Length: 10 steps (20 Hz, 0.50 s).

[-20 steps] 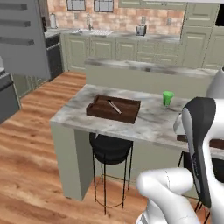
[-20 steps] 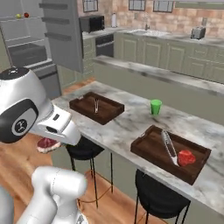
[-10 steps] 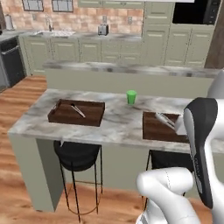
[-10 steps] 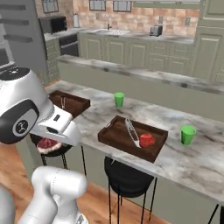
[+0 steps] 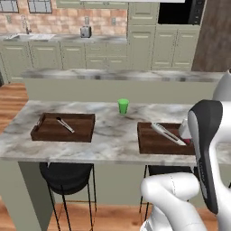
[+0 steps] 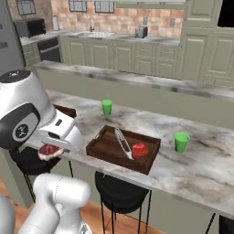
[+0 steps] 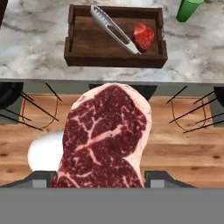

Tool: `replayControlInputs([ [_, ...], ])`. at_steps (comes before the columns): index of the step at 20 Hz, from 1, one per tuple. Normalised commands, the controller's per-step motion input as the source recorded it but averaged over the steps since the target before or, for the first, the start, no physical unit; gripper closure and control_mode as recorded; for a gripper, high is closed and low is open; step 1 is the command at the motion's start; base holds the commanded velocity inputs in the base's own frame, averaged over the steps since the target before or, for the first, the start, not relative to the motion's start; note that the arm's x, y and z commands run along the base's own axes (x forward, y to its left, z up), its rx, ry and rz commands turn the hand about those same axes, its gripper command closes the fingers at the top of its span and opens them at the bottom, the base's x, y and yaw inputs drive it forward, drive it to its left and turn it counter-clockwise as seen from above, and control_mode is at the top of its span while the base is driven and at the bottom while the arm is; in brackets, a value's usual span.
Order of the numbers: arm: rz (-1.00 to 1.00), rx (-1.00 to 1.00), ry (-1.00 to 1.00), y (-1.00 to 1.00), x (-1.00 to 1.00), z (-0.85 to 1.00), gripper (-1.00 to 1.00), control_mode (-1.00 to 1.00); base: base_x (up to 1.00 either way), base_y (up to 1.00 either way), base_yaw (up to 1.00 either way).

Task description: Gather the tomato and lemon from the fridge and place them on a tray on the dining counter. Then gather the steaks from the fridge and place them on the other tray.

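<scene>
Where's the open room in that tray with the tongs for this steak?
In the tray, the bare floor is the wide stretch between its side wall and the tongs. The strip past the tongs is crowded by the red piece. The steak hangs in the gripper, short of the dining counter.

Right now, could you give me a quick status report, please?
Gripper shut on a steak, short of the dining counter. Tray ahead holds tongs and one steak piece. Nothing in the way.
</scene>
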Motion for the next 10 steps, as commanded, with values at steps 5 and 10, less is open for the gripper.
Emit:
replayControlInputs([
  [5,0.00,0.00,0.00,0.00,0.00,0.00,1.00,1.00,0.82,0.00,-0.17],
  [10,-0.07,0.07,0.00,-0.04,0.80,0.00,1.00,-1.00,0.19,0.00,-0.02],
])
